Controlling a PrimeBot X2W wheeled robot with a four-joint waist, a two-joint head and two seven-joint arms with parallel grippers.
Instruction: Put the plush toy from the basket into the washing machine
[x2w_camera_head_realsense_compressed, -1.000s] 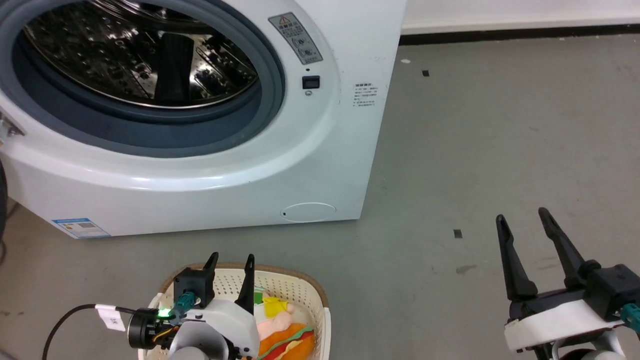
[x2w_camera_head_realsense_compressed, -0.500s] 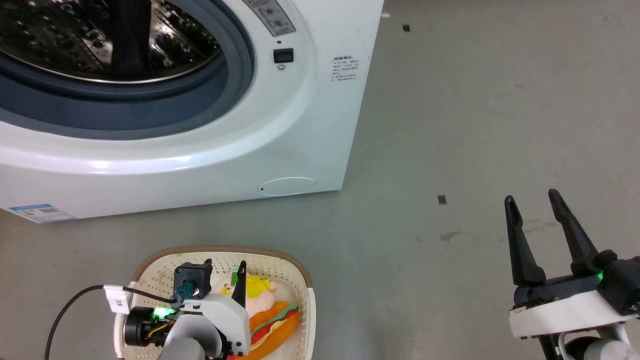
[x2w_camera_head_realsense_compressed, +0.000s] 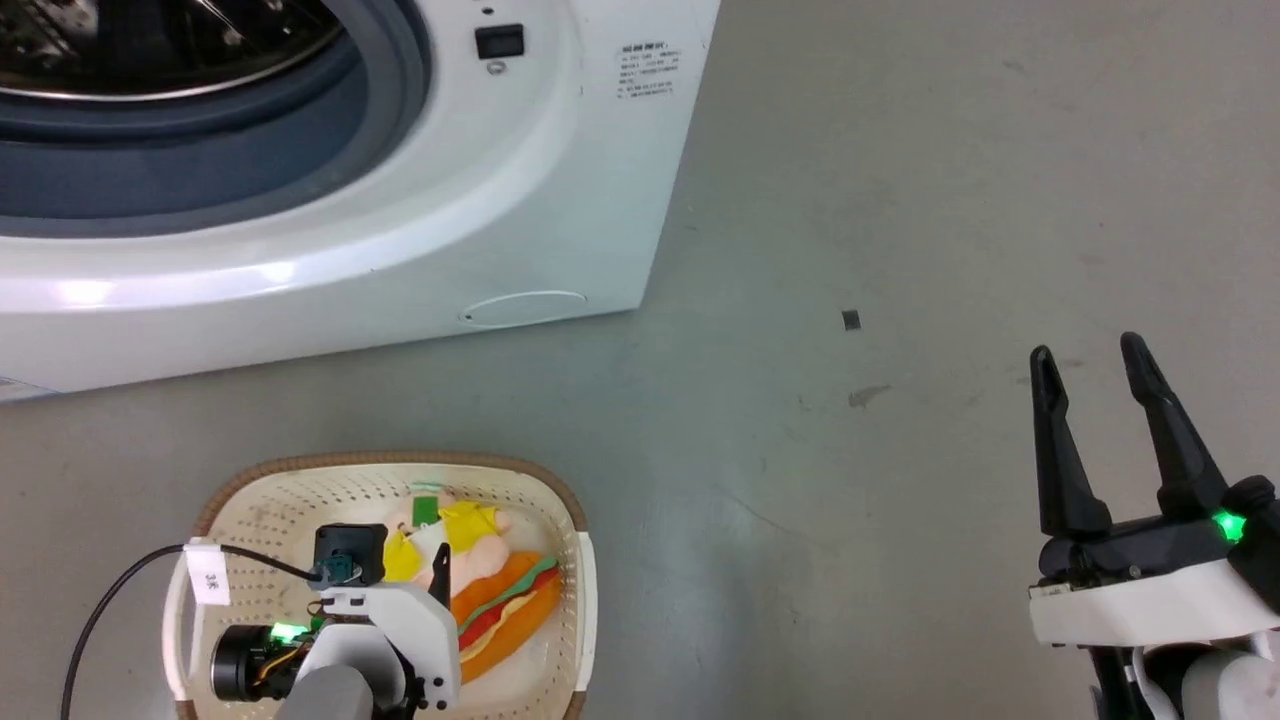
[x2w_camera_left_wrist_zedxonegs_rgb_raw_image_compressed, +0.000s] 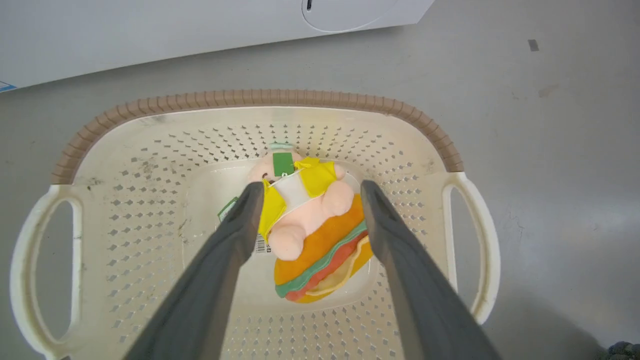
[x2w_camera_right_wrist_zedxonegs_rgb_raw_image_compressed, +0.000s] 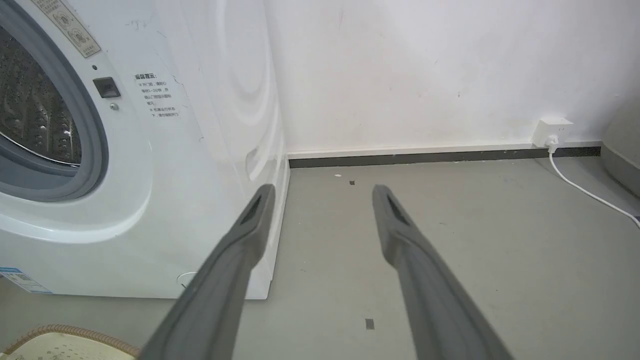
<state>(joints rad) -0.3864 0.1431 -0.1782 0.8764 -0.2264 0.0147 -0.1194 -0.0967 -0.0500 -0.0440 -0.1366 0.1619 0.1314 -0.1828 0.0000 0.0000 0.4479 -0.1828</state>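
Beyond the basket (x2w_camera_head_realsense_compressed: 380, 460) stood the washing machine (x2w_camera_head_realsense_compressed: 330, 230), its grey seal (x2w_camera_head_realsense_compressed: 200, 170) open toward the basket's far rim across a strip of grey floor (x2w_camera_head_realsense_compressed: 850, 180). The head view looked steeply down on both. The right wrist view, aimed level, added the machine's (x2w_camera_right_wrist_zedxonegs_rgb_raw_image_compressed: 165, 150) steel drum (x2w_camera_right_wrist_zedxonegs_rgb_raw_image_compressed: 35, 115), a white wall (x2w_camera_right_wrist_zedxonegs_rgb_raw_image_compressed: 425, 75) further from the basket, and a socket (x2w_camera_right_wrist_zedxonegs_rgb_raw_image_compressed: 550, 131) with a trailing white cable (x2w_camera_right_wrist_zedxonegs_rgb_raw_image_compressed: 580, 187).

The left wrist view looked straight into the basket (x2w_camera_left_wrist_zedxonegs_rgb_raw_image_compressed: 250, 96), taking in its perforated bottom and both side handles. In the head view the left arm's pale wrist housing covered the basket's near half and part of its contents.

Well to the right of the basket, the right gripper (x2w_camera_head_realsense_compressed: 1087, 348) hung over bare floor, fingers spread and holding nothing. The left gripper (x2w_camera_left_wrist_zedxonegs_rgb_raw_image_compressed: 312, 186) was still above the basket, jaws wide apart and gripping nothing, one finger on either side of the plush toy (x2w_camera_left_wrist_zedxonegs_rgb_raw_image_compressed: 315, 235). The fingers had not reached it yet.

The plush toy (x2w_camera_head_realsense_compressed: 490, 590) lay on the basket's bottom — pink figure toward the far rim, burger part toward the near one. A label sticker (x2w_camera_left_wrist_zedxonegs_rgb_raw_image_compressed: 227, 210) showed beside it, partly behind one finger.
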